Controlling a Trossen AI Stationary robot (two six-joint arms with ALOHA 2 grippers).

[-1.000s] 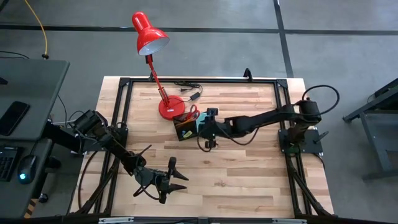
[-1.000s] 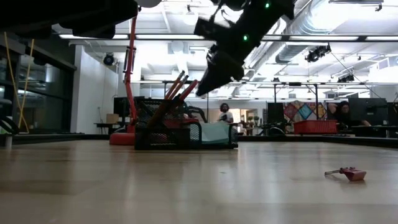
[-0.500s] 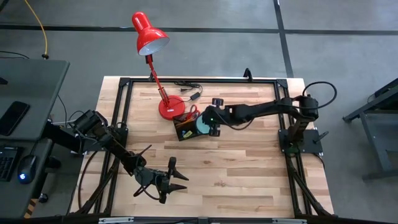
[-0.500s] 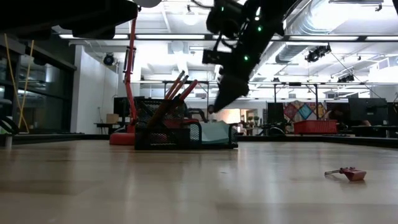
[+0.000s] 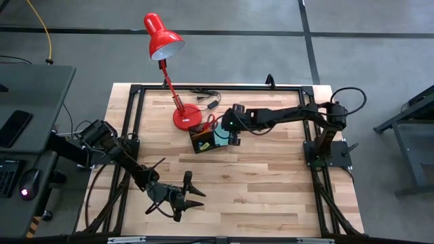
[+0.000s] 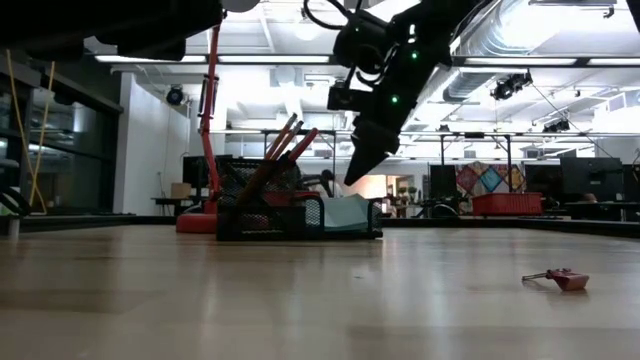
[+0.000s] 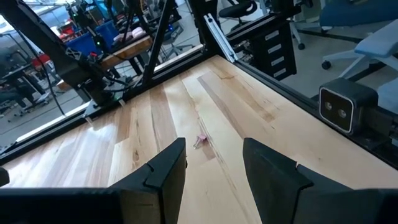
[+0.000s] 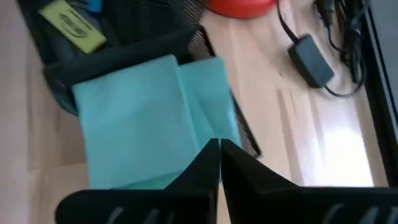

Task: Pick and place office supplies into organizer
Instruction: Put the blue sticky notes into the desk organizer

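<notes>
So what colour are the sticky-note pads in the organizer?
Teal sticky-note pads, clearest in the right wrist view.

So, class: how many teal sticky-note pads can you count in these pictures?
2. One teal pad and a second teal pad lie side by side in the organizer, under the right gripper. Others may be hidden.

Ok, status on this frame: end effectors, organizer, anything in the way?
Right end effector shut, empty, above teal sticky-note pads in black mesh organizer. Left end effector open, idle near front edge. Red desk lamp beside organizer.
</notes>
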